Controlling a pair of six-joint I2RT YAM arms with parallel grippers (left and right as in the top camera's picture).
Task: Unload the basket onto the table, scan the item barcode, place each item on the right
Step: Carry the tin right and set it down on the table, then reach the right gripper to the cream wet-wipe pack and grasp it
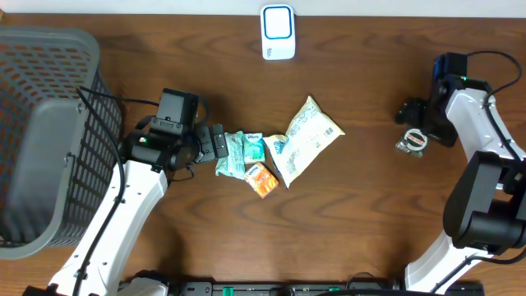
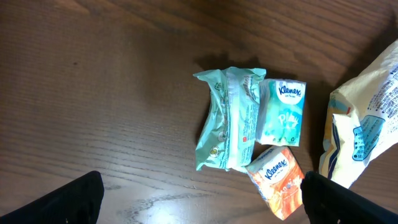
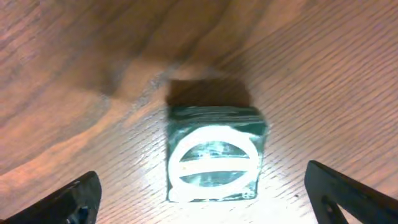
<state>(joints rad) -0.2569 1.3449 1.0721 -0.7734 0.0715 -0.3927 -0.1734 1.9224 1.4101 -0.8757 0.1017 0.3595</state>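
Both of my hands are let go and hold nothing. My right gripper [image 1: 413, 127] hangs with its fingers wide over a small dark green square packet with a white ring on top [image 3: 214, 158]. That packet lies flat on the brown wooden table [image 1: 164, 49] and touches neither finger. My left gripper [image 1: 220, 141] is spread wide too, just beside a pale green crinkly tissue pack [image 2: 227, 118]. A small light blue Kleenex pack [image 2: 283, 112], an orange Kleenex pack [image 2: 273, 177] and a yellow-white snack bag [image 1: 306, 136] lie close by. The white and blue scanner [image 1: 278, 31] stands at the far edge, well apart from all of them. I think nothing is at the scanner now, so something has to be picked up and shown to it. I cannot tell if the green packet has been scanned.
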